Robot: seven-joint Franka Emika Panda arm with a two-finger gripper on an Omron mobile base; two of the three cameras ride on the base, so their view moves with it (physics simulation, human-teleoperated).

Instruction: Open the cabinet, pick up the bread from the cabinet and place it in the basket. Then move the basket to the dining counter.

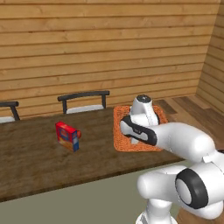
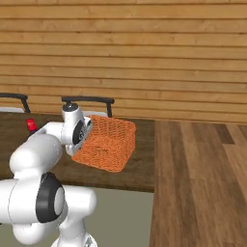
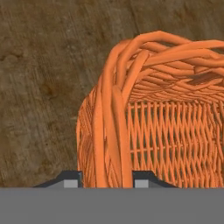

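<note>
**Operator:** Report the pincer state.

**Inspector:** In the hand view, the gripper (image 3: pixel 106 181) sits at the bottom centre of the frame. Its two dark fingertips (image 3: pixel 70 179) stand a narrow way apart, one on each side of the basket (image 3: pixel 166 131) wall. The thick woven rim strand runs down between them, so the jaws are closed on that wall. In the left base view the hand is at centre right, over the basket (image 1: pixel 127 142); in the right base view it is at centre left, against the near-left side of the basket (image 2: pixel 108 142).

**Operator:** Basket position and contents?

**Inspector:** The basket is above the dining counter (image 1: pixel 35 153), at the counter's right end. The right base view shows it tilted, with one corner lower than the others; whether it touches the dining counter (image 2: pixel 137 169) cannot be determined. A small dark patch (image 3: pixel 203 78) shows inside near the upper right of the hand view; it cannot be identified as the bread.

**Operator:** Other items? Any readable markings?

**Inspector:** A red and blue box (image 1: pixel 68 135) stands on the counter, centre left of the left base view, well apart from the basket. Its printing is too blurred to read. Two dark chair backs (image 1: pixel 83 96) stand behind the counter.
</note>
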